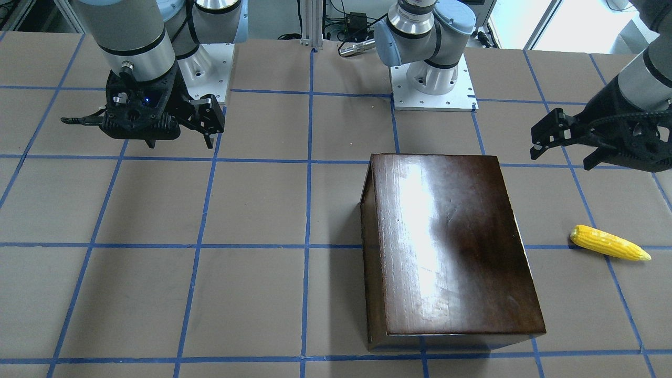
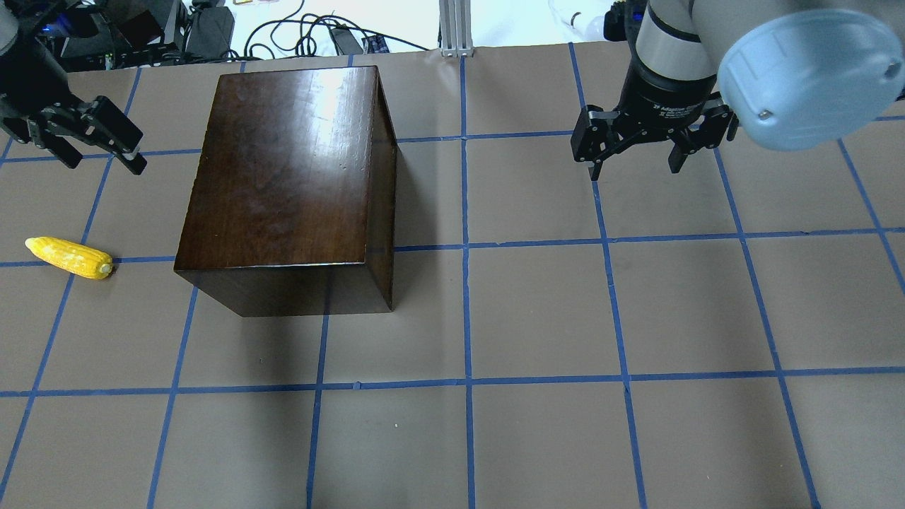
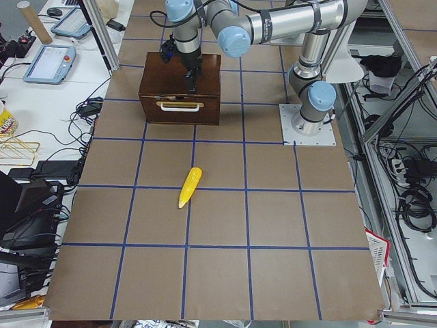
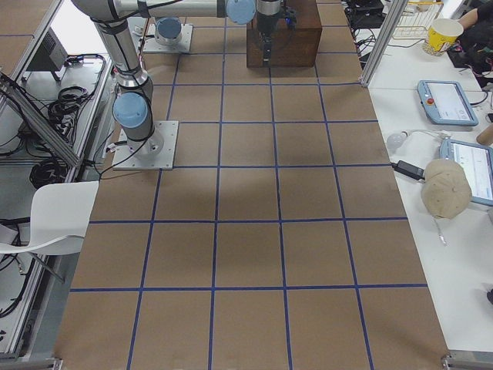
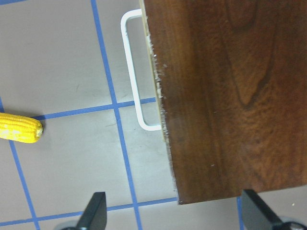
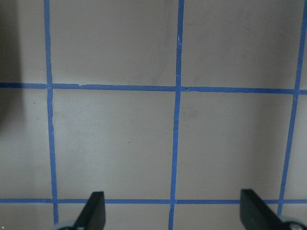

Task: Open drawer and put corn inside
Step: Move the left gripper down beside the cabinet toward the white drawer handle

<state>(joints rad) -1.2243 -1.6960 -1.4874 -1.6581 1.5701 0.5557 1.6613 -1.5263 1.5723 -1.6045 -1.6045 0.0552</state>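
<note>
1. The drawer (image 3: 179,111) is shut, flush in the dark box (image 2: 283,162). Its front faces the robot's left end of the table, so my left arm is the nearer one.
2. The left gripper (image 2: 106,164) hovers above the table with its fingers spread wide and nothing between them. It sits beside the box on the drawer-front side, toward the far corner.
3. The white handle (image 5: 130,72) is what the next move turns on. In the left wrist view it lies ahead of the fingers, hugging the box edge. Its long axis runs across the line between my fingertips, so I judge a descent and a small slide along the face would straddle the bar.
4. The corn (image 2: 68,256) lies flat on the table, out from the drawer front and apart from it, blunt end toward the box. A long pull might reach it.
5. The right gripper (image 2: 635,170) hangs spread and empty, well apart from the box, on the side away from the drawer front.
</note>
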